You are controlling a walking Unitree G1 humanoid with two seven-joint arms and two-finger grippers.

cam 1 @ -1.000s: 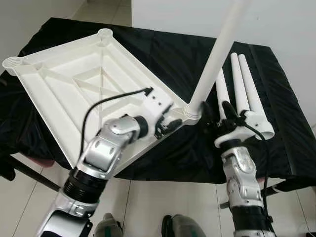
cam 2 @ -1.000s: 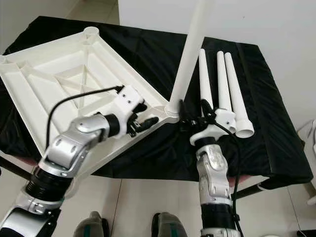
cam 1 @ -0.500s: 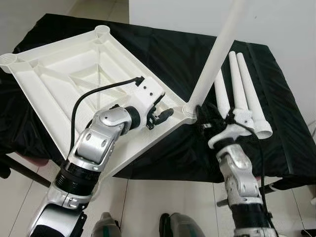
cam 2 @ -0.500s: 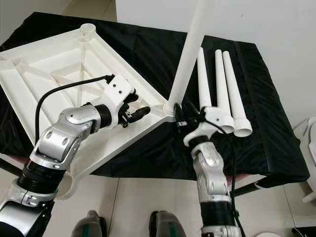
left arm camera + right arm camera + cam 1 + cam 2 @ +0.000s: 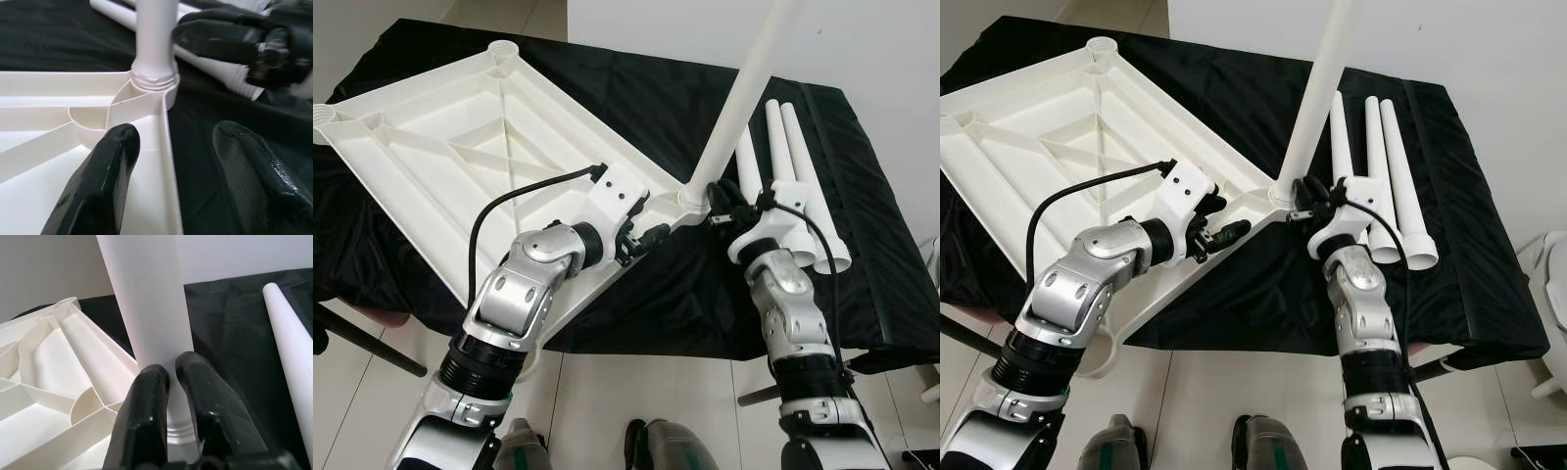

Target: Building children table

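The right gripper (image 5: 1304, 200) has its two black fingers pressed almost together against the base of the upright leg (image 5: 1317, 93), which stands in the right corner socket of the upside-down white tabletop (image 5: 1067, 137). The left gripper (image 5: 651, 233) is spread wide over the tabletop's edge by that corner, holding nothing. Three loose legs (image 5: 1371, 166) lie just beside on the black cloth (image 5: 1449, 245). The leg could tip out if poorly seated. No writing is readable
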